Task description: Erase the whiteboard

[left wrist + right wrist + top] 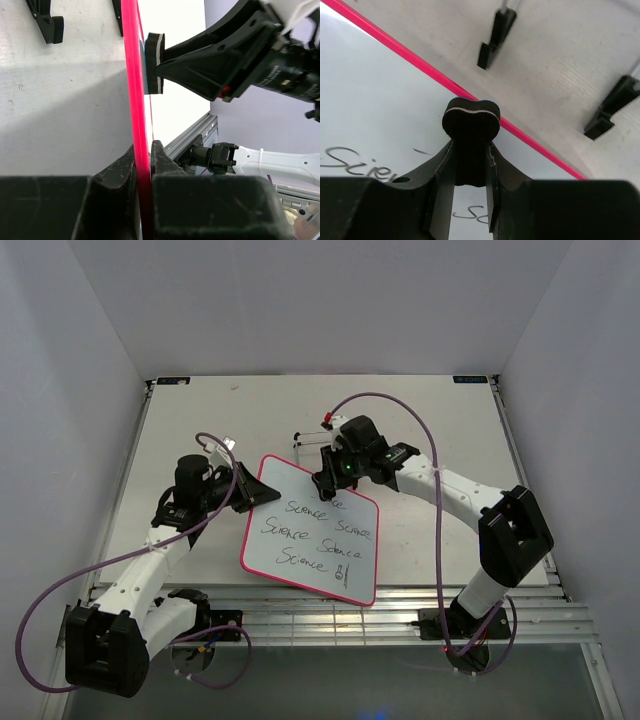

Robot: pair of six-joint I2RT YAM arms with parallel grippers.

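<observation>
Two claws engaged: left claw (243, 496) clenched on the whiteboard (283, 483) frame, board mid-desk (440, 440) between the arms; right claw (328, 483) grasping the eraser (471, 117), pressed near the top edge. Wiping looks barely started; next, firm sweeps down across the "Science" lines

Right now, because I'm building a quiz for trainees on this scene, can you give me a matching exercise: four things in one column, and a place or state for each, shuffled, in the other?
Things:
1. white rectangular board with pink-red frame
2. small black bone-shaped eraser
3. left gripper
4. thin wire easel stand with black feet

Places or states:
A. clamped on the board's pink-red edge
B. on the table beyond the board, held by nothing
C. carries black handwritten "Science" words
D. gripped in the right gripper, against the board's face

Pairs: 1-C, 2-D, 3-A, 4-B
</observation>
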